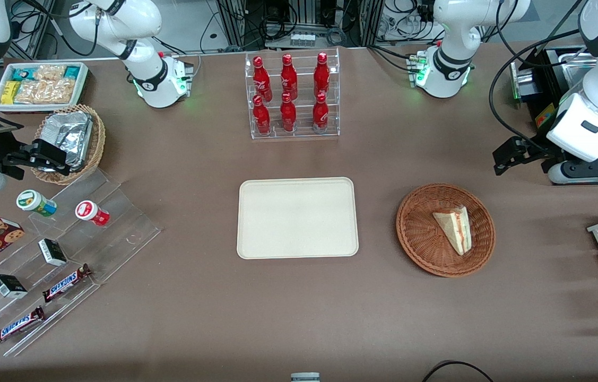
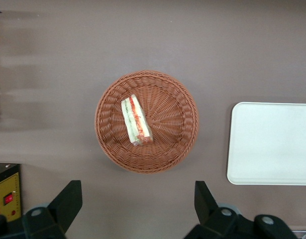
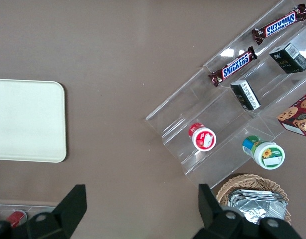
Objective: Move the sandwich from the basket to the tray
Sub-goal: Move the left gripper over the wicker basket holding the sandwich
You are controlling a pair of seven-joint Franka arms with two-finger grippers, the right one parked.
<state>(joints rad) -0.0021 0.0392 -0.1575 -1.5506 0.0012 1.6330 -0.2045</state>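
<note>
- One sandwich in the round reddish-brown wicker basket, on its side, off the basket's middle toward 3 o'clock in the front view, red-orange and green filling along the cut edge.
- Basket flat on the brown table, toward the working arm's end.
- Cream-white tray at 9 o'clock from the basket in the front view, well apart from it, bare on top.
- Left hand up off the table at about 1 o'clock from the basket in the front view, farther from the front camera than the basket.
- Spread wide, gripping nothing; both black fingers clear of the basket rim in the wrist view.
- Clear rack of six red bottles at 12 o'clock from the tray.
- Tan wicker basket of foil packets and a clear stepped stand with Snickers bars toward the parked arm's end.
</note>
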